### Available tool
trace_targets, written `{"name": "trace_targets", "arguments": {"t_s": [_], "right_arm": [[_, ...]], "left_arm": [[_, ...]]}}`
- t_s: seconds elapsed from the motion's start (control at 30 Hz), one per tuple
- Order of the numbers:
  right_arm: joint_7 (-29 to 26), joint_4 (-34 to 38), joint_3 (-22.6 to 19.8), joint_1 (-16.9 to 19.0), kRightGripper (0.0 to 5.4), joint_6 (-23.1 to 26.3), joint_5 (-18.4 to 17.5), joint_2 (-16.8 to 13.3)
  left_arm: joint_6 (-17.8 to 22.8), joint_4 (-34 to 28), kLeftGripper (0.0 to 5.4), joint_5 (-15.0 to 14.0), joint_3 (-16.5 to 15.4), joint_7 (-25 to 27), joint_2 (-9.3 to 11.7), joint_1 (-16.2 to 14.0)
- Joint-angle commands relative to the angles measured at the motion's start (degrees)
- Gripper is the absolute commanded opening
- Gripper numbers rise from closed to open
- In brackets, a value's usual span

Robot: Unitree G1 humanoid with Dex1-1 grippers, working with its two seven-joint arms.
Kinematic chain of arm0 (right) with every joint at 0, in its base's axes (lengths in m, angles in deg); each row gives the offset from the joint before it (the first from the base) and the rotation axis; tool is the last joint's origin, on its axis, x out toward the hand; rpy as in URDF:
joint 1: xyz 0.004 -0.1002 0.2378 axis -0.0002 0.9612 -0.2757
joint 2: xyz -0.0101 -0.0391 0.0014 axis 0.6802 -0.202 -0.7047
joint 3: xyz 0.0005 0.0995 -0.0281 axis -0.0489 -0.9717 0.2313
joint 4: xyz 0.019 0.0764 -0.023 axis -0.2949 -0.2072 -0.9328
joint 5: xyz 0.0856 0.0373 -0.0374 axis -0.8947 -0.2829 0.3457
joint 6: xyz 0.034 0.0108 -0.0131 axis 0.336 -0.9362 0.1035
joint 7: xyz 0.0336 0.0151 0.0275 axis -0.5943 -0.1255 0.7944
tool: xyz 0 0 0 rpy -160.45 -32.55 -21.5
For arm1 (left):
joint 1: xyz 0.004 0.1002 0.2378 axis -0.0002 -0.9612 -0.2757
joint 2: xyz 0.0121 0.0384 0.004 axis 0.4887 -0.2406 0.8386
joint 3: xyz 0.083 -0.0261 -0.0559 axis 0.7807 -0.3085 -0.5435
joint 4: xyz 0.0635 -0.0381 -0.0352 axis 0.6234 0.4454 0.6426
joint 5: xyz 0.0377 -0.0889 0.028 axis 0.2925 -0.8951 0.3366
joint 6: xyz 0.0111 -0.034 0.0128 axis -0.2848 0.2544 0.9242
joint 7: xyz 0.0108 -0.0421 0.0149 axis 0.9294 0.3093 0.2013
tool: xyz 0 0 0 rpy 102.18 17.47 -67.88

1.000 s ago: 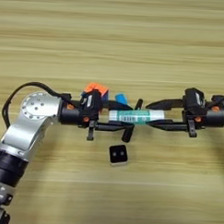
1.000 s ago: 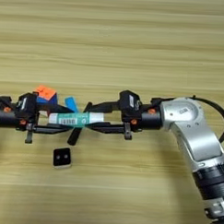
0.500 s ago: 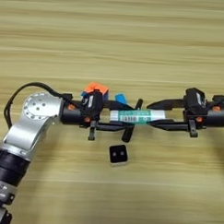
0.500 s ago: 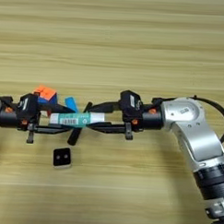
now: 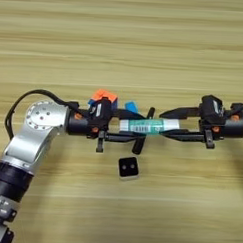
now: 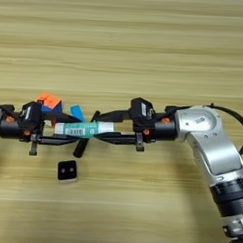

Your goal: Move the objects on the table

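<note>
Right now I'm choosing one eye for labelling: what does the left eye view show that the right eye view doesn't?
Only the left eye view shows the left arm's silver elbow housing. Only the right eye view shows the right arm's silver elbow. Both show the glue stick spanning between the left gripper and right gripper, the puzzle cube, blue block, black marker and black square block.

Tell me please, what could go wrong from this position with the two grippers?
1. Both the left gripper and the right gripper reach the glue stick from opposite ends; they might collide or pull against each other.
2. The black marker and blue block lie close by, so a sweep could knock them.
</note>
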Motion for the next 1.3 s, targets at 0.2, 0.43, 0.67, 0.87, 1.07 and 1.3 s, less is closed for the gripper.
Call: {"name": "trace_targets", "arguments": {"t_s": [0.2,0.43,0.67,0.87,1.07,1.3], "right_arm": [[0.1,0.7,0.1,-0.2,1.66,-0.1,-0.2,0.1],[0.1,0.6,0.1,-0.1,1.66,-0.1,-0.2,0.1],[0.2,0.6,0.1,0.0,1.63,-0.1,-0.2,0.2],[0.1,0.4,0.0,0.0,1.63,-0.3,-0.2,0.3],[0.2,0.4,0.0,0.0,1.63,-0.3,-0.2,0.3],[0.5,-1.3,-1.1,0.5,1.63,-0.6,-0.4,0.0]], "left_arm": [[-0.5,0.3,1.62,0.7,-0.3,-1.1,-0.1,1.0],[-0.7,0.4,1.62,0.7,-0.3,-1.2,-0.3,1.0],[-0.9,0.5,2.46,0.6,-0.2,-1.6,-0.5,1.1],[-1.2,0.9,3.13,0.7,0.0,-2.0,-0.6,1.3],[-1.2,0.9,3.66,0.6,0.1,-2.1,-0.5,1.3],[-0.8,-0.6,4.28,-0.1,-0.1,-1.8,-0.2,0.8]]}}
